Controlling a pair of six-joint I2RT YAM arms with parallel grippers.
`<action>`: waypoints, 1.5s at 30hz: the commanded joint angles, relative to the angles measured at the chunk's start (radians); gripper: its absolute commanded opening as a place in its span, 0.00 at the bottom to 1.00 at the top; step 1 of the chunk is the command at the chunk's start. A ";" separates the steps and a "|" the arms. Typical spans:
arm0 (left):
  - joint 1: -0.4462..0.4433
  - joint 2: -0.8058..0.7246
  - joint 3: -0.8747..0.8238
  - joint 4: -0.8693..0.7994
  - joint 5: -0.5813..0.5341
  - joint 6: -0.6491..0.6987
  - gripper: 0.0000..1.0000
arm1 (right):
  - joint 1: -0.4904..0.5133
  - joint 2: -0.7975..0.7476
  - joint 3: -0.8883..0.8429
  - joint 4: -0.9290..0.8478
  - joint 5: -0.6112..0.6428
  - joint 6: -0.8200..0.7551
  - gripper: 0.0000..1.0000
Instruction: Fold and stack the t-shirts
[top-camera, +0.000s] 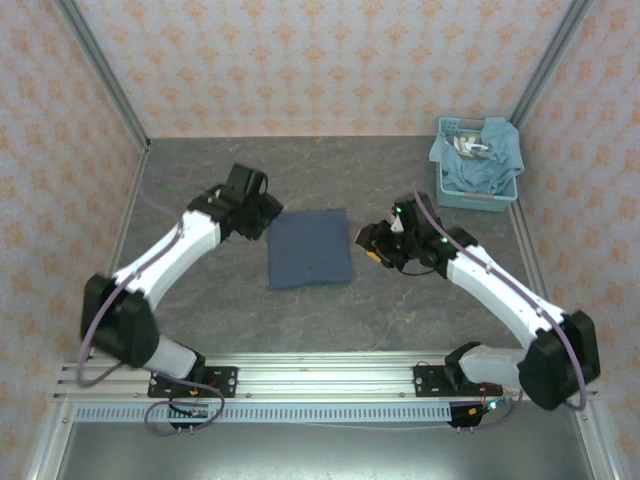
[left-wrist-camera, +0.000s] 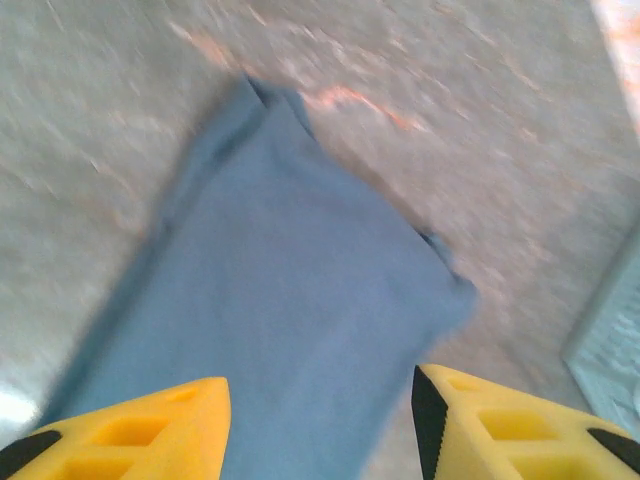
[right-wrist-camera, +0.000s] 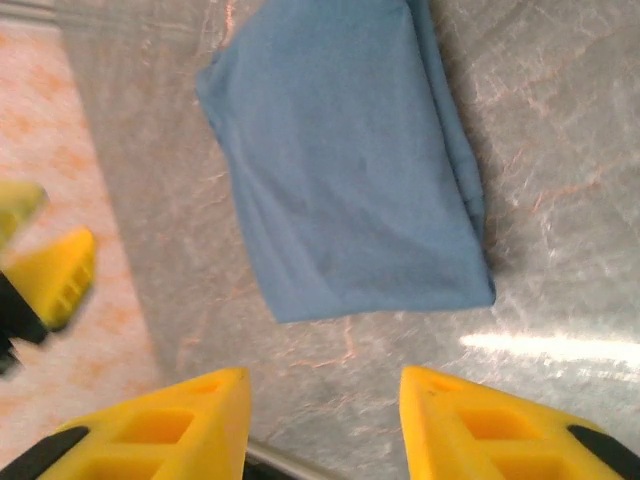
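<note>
From the top view, the dark slate-blue tee (top-camera: 310, 248) lay folded into a neat rectangle mid-table. The left gripper (top-camera: 264, 222) sat at its far-left corner and the right gripper (top-camera: 370, 245) just off its right edge. The teal-blue tee (top-camera: 492, 150) was crumpled in the basket (top-camera: 478, 197) at the far right, well apart from the folded one.

In the left wrist view, which was pretty blurry, the yellow fingers (left-wrist-camera: 150, 430) stood wide apart with nothing in them. The folded tee ran away underneath toward the far side.

The right wrist view showed the same deal. The claw was wide and empty, the tee lay flat just beyond the tips, and one finger of the left claw poked in at the left.

My guess is this fold was finished and moving the folded tee to the far left was next. To do that well I'd lift the right claw straight up before shifting the tee, so no fingertip snags an edge and undoes the fold. I'd send the left arm, since it's the nearer one.

The table (top-camera: 200, 160) was grey stone-look laminate, smooth, with some glare. The walls (top-camera: 330, 60) had orange floral paper, and there were metal posts in the corners.
</note>
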 joint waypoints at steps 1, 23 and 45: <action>-0.164 -0.099 -0.213 0.100 -0.071 -0.339 0.52 | -0.003 -0.059 -0.092 0.101 -0.105 0.118 0.51; -0.476 0.249 -0.437 0.726 -0.343 -0.875 0.41 | -0.014 -0.229 -0.194 0.044 -0.143 0.156 0.58; 0.473 0.405 -0.149 0.516 0.170 0.058 0.00 | -0.027 -0.148 -0.160 0.113 -0.103 0.158 0.58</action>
